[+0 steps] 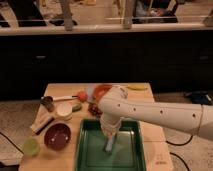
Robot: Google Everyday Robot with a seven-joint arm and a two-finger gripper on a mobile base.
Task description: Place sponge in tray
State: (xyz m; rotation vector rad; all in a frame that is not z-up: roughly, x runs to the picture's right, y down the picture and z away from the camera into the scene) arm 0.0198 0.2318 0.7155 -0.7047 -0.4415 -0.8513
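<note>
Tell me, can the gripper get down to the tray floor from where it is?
Probably yes. The gripper hangs over the green tray, pointing down at its floor. The maroon bowl sits outside the tray's left wall, so nothing seems to block the way.

Jaws of smooth white arm [155, 112] hang in glossy plastic tray [94, 151] on wooden table [153, 144].

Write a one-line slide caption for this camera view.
White robot arm with its gripper pointing down inside the green tray on a wooden table, maroon bowl alongside.
</note>
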